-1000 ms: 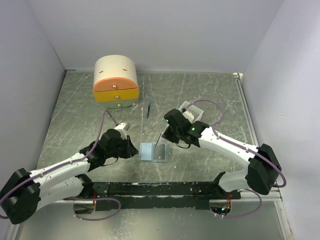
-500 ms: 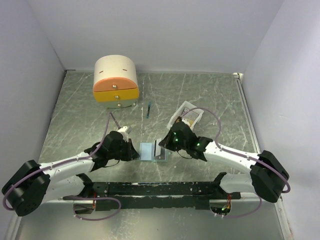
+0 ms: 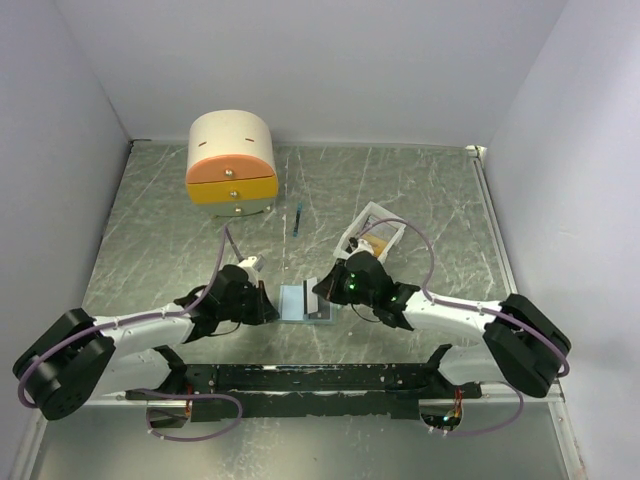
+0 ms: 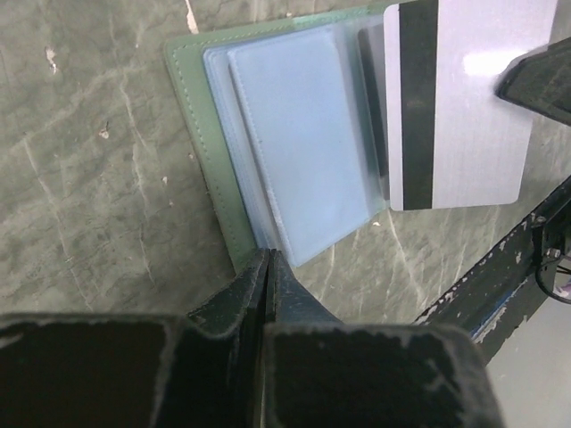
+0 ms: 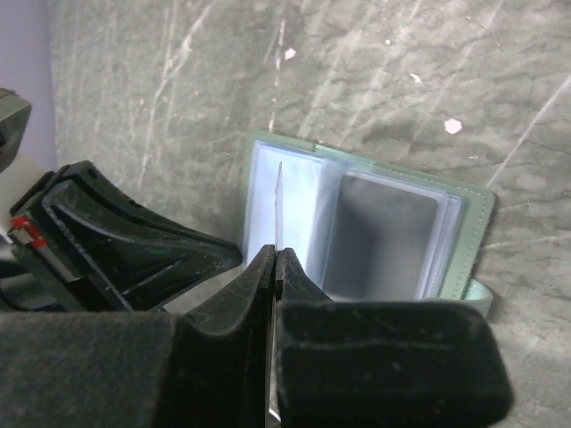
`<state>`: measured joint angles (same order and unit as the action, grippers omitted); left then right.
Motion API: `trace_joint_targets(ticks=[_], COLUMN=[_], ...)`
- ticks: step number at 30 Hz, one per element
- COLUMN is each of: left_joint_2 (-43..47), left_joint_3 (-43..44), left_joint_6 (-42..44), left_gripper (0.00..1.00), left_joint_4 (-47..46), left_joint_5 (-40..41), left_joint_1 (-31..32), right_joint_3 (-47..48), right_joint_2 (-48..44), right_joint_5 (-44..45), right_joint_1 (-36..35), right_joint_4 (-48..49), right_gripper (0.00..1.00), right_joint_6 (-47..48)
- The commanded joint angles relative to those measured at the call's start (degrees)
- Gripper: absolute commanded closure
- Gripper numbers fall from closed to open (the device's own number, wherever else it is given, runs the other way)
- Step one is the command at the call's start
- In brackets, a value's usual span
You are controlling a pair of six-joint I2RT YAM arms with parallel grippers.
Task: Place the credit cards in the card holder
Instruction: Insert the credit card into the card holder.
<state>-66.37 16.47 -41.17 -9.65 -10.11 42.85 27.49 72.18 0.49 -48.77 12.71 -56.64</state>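
Note:
The card holder (image 3: pixel 297 302) lies open on the table, with a green cover and clear sleeves (image 4: pixel 303 143). A dark card shape (image 5: pixel 379 245) shows inside one sleeve. My right gripper (image 3: pixel 322 290) is shut on a credit card, which it holds on edge over the holder. In the right wrist view the card is a thin line (image 5: pixel 277 201). The left wrist view shows its pale back with a black stripe (image 4: pixel 464 107). My left gripper (image 4: pixel 268 257) is shut, with its tips at the holder's left edge (image 3: pixel 270 303). I cannot tell the held card's front colour.
A cream-and-orange drawer box (image 3: pixel 231 163) stands at the back left. A thin blue stick (image 3: pixel 298 220) lies behind the holder. A white tray (image 3: pixel 375 232) sits at the back right of it. A dark rail (image 3: pixel 300 378) runs along the near edge.
My right gripper has come down and to the left with the card, over the open holder. My left gripper has come down at the holder's left edge.

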Motion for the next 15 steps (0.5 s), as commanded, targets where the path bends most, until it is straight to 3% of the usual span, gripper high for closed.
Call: trace_joint_targets(ticks=[1, 15], left_joint_2=[-1.2, -1.8], left_joint_3=[-1.2, -3.2], left_joint_6=[-0.1, -2.0], left_gripper=[0.9, 0.91], left_joint_4=[-3.5, -5.8], left_joint_5=[-0.9, -1.6], left_joint_1=[-0.1, -0.1], right_joint_3=[0.0, -3.3], right_joint_2=[2.9, 6.0], right_joint_5=[2.3, 8.3], right_joint_1=[-0.1, -0.1], right_joint_4=[3.1, 7.0], right_gripper=[1.0, 1.0], right_joint_6=[0.8, 0.7])
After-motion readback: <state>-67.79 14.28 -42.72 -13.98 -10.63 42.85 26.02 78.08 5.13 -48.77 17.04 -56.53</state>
